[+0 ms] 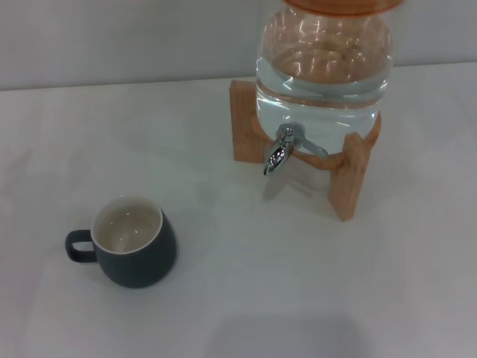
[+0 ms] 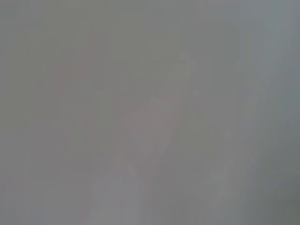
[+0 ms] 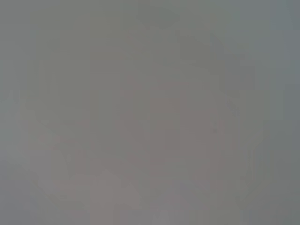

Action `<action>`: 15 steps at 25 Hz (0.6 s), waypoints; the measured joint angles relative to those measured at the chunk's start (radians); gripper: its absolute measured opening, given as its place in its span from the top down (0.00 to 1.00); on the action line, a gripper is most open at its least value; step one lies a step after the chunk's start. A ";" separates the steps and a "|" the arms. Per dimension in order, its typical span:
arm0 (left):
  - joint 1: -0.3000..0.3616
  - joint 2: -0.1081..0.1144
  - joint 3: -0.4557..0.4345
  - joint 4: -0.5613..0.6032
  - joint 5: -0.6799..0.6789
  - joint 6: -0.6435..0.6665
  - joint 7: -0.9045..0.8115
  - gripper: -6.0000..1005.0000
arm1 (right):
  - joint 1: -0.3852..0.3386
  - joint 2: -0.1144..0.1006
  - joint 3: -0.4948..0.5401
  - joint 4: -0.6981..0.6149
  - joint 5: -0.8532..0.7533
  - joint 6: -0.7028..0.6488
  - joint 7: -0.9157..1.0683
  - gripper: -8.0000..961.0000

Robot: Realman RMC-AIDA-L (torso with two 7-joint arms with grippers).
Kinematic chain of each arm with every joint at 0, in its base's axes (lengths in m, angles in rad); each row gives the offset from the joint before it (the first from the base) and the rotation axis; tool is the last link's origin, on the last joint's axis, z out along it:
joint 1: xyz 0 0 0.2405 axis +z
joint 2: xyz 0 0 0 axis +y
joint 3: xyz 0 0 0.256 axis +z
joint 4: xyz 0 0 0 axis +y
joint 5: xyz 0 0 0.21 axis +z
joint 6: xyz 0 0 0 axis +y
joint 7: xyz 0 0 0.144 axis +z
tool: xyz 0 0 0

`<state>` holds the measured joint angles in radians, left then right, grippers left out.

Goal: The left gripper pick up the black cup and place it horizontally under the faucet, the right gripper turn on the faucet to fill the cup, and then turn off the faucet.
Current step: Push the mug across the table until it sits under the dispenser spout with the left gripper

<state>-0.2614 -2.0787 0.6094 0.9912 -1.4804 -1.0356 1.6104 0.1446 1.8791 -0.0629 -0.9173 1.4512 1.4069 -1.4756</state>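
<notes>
upright black cup (image 1: 134,250) sits well apart from faucet (image 1: 279,151).

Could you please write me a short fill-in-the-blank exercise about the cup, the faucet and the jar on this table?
1. The black cup stands upright with its inside ____.
2. The faucet sticks out of a glass jar resting on a ____ stand.
3. The cup's handle points toward the robot's ____.

Missing words: empty; wooden; left

Cup (image 1: 134,250): matt dark ceramic, glossy cream inside. Faucet (image 1: 279,151): polished chrome. Jar (image 1: 323,71): clear glass. Stand (image 1: 350,175): smooth wood. Table (image 1: 298,283): matt white.
</notes>
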 joint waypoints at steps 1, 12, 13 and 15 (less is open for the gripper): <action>0.006 0.000 0.000 0.000 0.000 0.000 -0.001 0.14 | 0.001 0.000 0.000 0.000 0.000 0.000 0.000 0.12; 0.121 -0.002 0.005 0.064 0.034 -0.103 -0.105 0.14 | 0.010 -0.001 0.000 0.008 -0.004 -0.008 -0.001 0.12; 0.139 -0.003 0.005 0.078 0.043 -0.116 -0.121 0.14 | 0.010 -0.001 0.000 0.014 -0.003 -0.009 -0.004 0.12; 0.169 -0.004 0.005 0.100 0.053 -0.135 -0.141 0.14 | 0.010 -0.004 0.000 0.033 -0.001 -0.011 -0.013 0.12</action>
<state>-0.0922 -2.0827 0.6148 1.0916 -1.4269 -1.1704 1.4693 0.1543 1.8753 -0.0629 -0.8842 1.4499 1.3957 -1.4891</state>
